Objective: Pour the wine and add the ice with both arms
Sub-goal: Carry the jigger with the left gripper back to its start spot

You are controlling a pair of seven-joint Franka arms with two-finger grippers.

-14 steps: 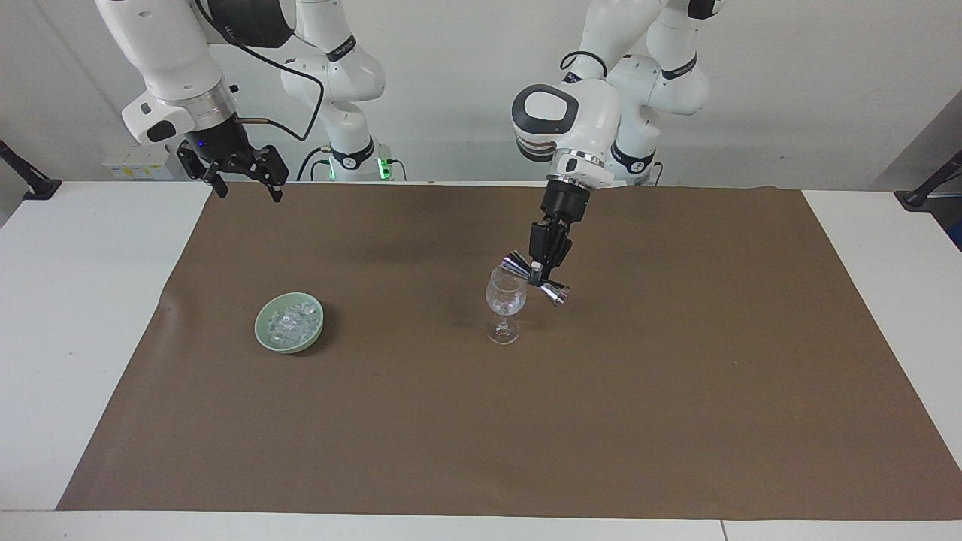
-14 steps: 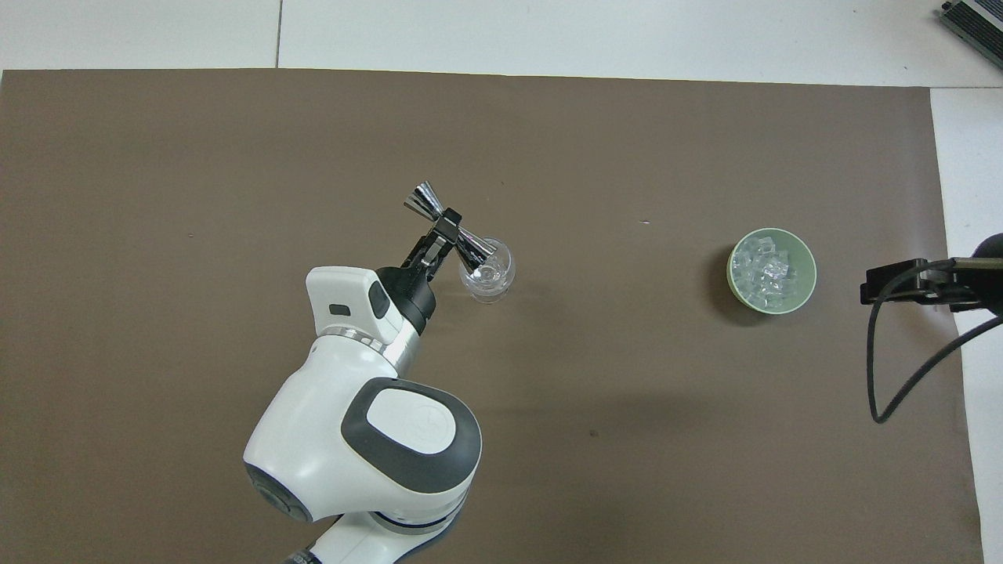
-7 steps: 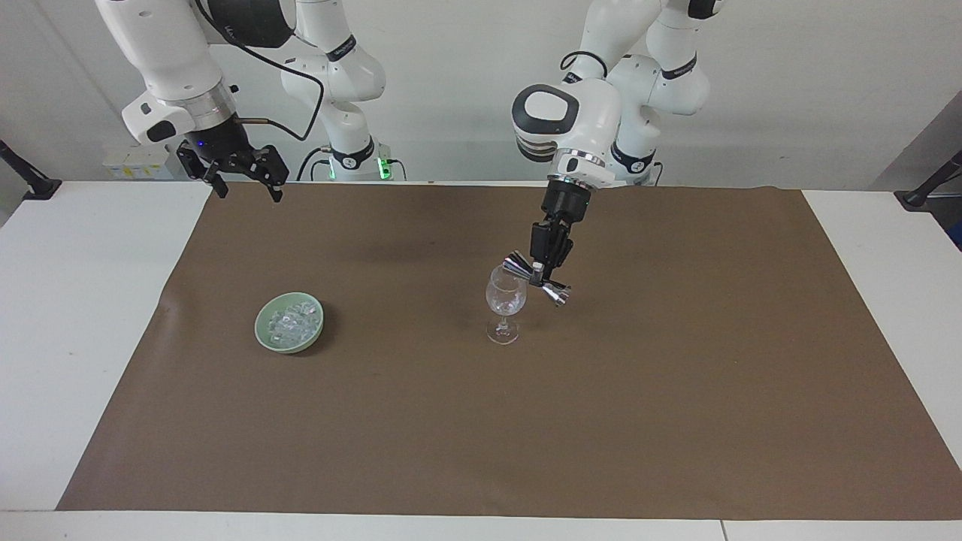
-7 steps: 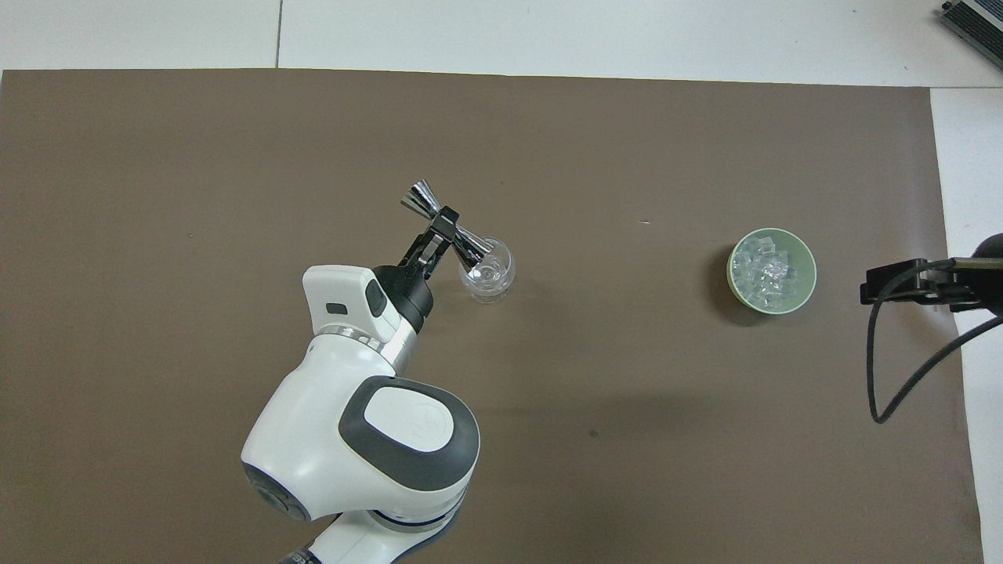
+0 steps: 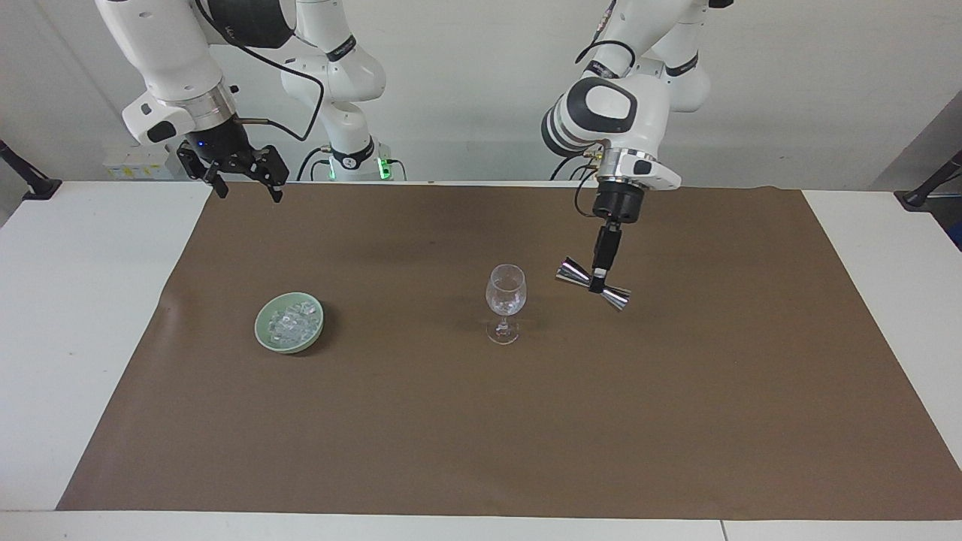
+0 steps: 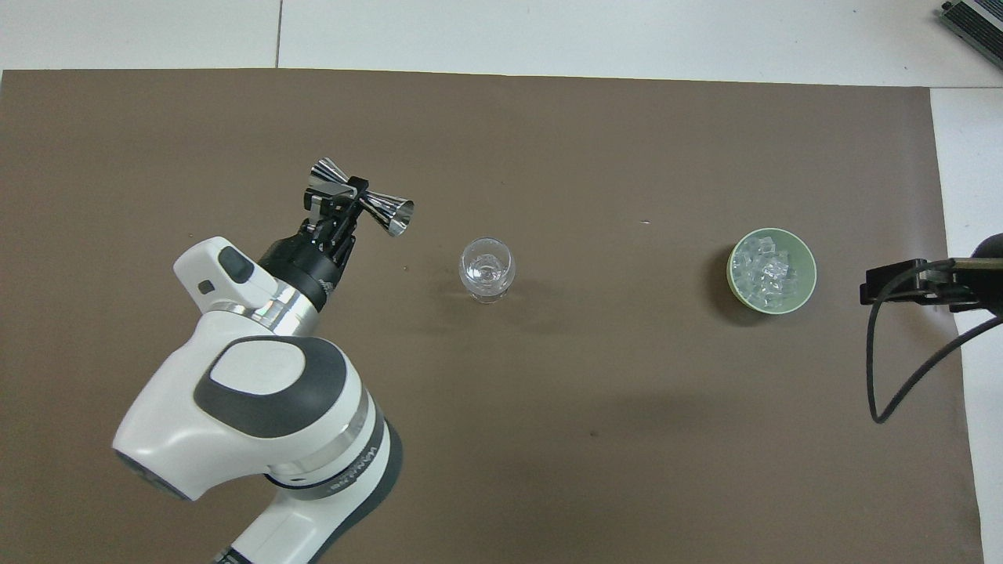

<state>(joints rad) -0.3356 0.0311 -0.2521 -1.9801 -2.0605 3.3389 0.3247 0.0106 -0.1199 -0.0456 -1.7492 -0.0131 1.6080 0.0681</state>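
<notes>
L pincer [image 5: 599, 279] clamped on jigger [image 5: 593, 283]; R pincer [image 5: 242, 182] partly cropped overhead, fingers apart.

The wine glass [image 5: 506, 303] stands upright alone mid-mat, bare brown mat [image 5: 481, 436] on all sides. The left gripper [image 5: 599, 282], clamped on a tilted steel jigger [image 5: 593, 284], hangs beside the glass toward the left arm's end, apart from it. The green bowl [image 5: 289, 321] of ice [image 5: 291, 321] sits well apart from the glass, open above. The right gripper [image 5: 239, 174] waits over the mat's edge by its base.
</notes>
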